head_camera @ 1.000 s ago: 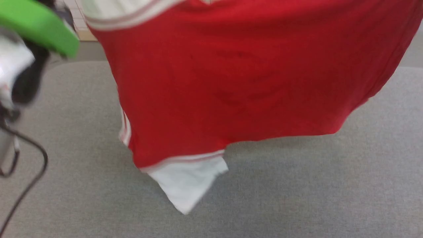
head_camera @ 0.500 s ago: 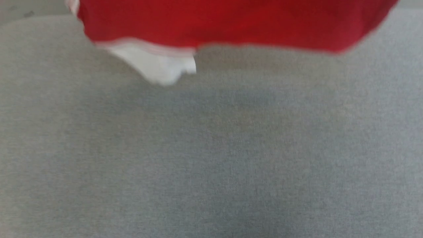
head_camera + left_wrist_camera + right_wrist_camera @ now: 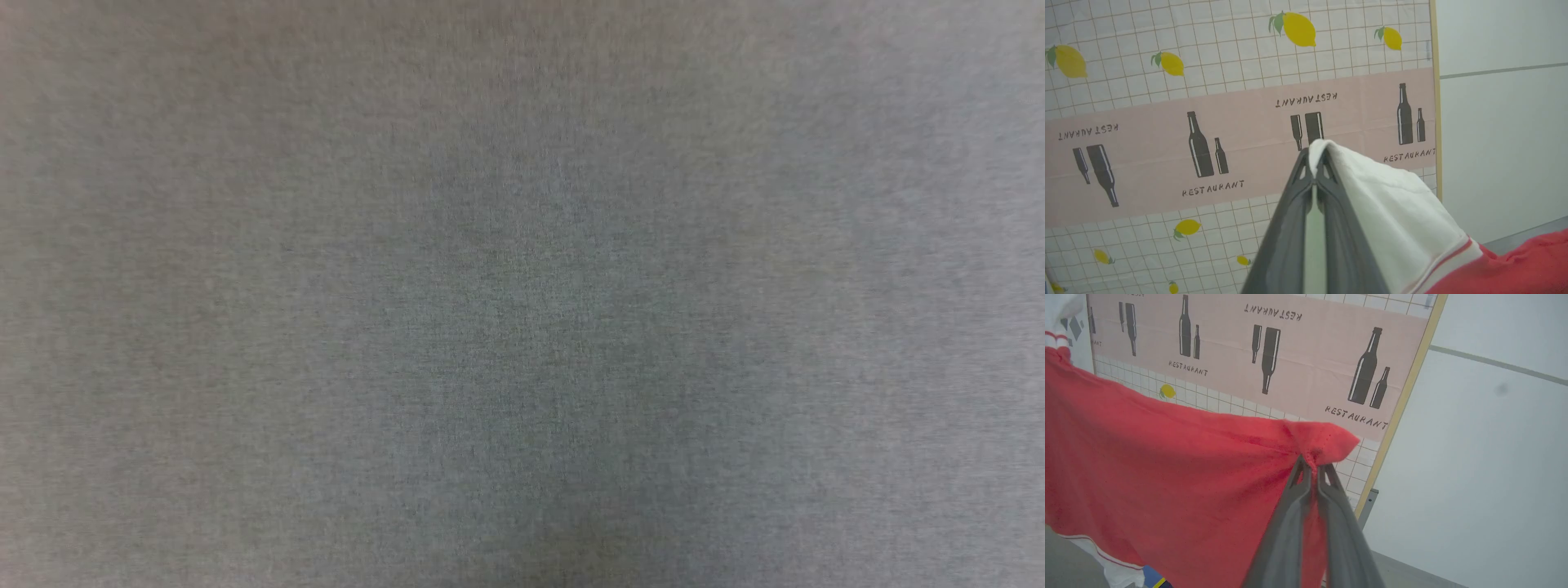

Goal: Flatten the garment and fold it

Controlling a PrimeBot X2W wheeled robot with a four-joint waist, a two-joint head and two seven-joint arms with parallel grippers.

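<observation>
The grey surface (image 3: pixel 522 294) runs unbroken to every edge of the head view. The garment (image 3: pixel 1167 465) is held up before a lemon-and-bottle printed backdrop (image 3: pixel 1167 122). The left claw (image 3: pixel 1315 161) pinches its white sleeve (image 3: pixel 1396 212). The right claw (image 3: pixel 1313 467) pinches bunched red cloth, perhaps a hem corner.

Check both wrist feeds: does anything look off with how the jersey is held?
Yes, the hold is lopsided. The left gripper is shut on a white sleeve, while the right gripper is shut on a bunched red edge of the jersey, so it hangs creased between them, not flat. No tear visible.
</observation>
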